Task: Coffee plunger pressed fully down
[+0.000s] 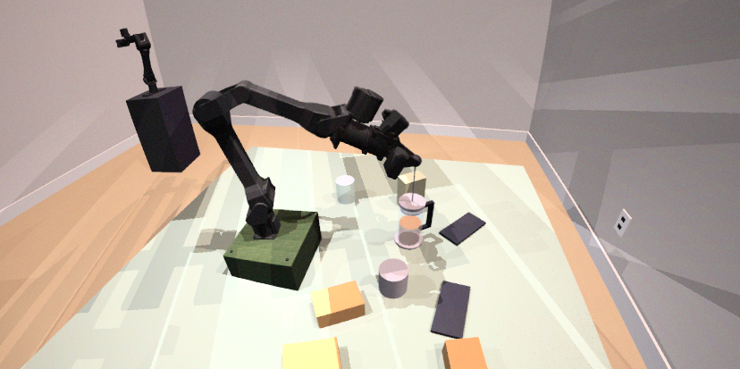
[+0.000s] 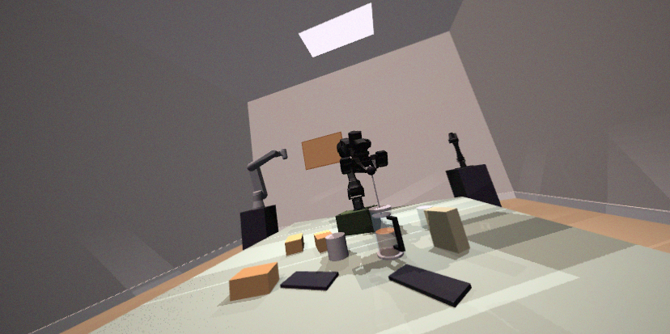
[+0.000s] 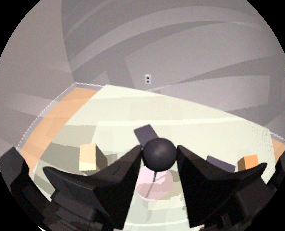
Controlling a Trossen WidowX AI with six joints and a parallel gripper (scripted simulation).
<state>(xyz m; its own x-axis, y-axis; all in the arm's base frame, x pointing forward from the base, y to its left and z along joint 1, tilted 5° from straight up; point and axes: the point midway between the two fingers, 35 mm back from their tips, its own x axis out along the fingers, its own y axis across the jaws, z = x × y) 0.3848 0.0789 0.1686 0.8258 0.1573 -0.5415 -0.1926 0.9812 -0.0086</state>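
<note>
Over table (image 1: 517, 263), plunger knob (image 3: 158, 152) sits pinched btwn fingers.

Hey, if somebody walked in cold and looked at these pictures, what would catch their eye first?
Probably the black arm reaching out over the middle of the table, its gripper shut on the dark plunger knob. Below it a thin rod runs down to the glass coffee press, upright with the plunger not yet pressed down. Orange and cream blocks and dark flat slabs lie scattered around it.
</note>
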